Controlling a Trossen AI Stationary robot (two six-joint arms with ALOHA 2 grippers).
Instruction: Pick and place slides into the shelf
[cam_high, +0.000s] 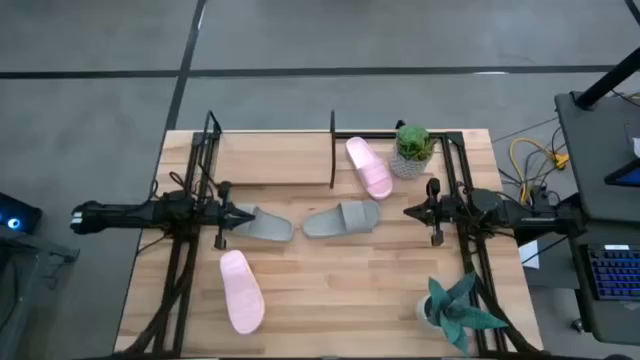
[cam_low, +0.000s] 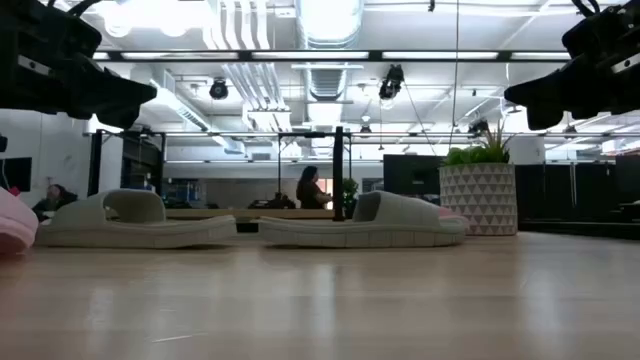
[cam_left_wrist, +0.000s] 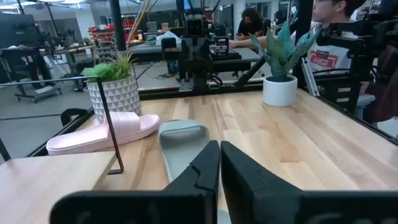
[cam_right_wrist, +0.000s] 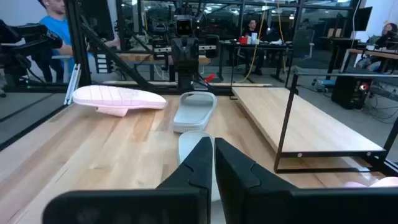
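Note:
Both grippers hover shut above the table, touching nothing. My left gripper (cam_high: 238, 213) (cam_left_wrist: 219, 144) hangs over the left end of a grey-green slide (cam_high: 262, 224) (cam_low: 135, 220). My right gripper (cam_high: 408, 211) (cam_right_wrist: 212, 142) is just right of the second grey-green slide (cam_high: 342, 218) (cam_low: 365, 220) (cam_left_wrist: 182, 148). Both grey-green slides lie sole-down at mid table. One pale pink slide (cam_high: 241, 290) lies near the near-left corner. The other pink slide (cam_high: 368, 167) (cam_left_wrist: 102, 134) lies beside the right end of the shelf (cam_high: 270, 158) (cam_right_wrist: 305, 124). Nothing lies on the shelf's board.
A plant in a white patterned pot (cam_high: 413, 148) (cam_low: 478, 198) stands at the far right, next to the pink slide. A spiky plant in a white pot (cam_high: 460, 308) (cam_left_wrist: 283, 68) stands near the near-right corner. People sit and stand in the room beyond the table.

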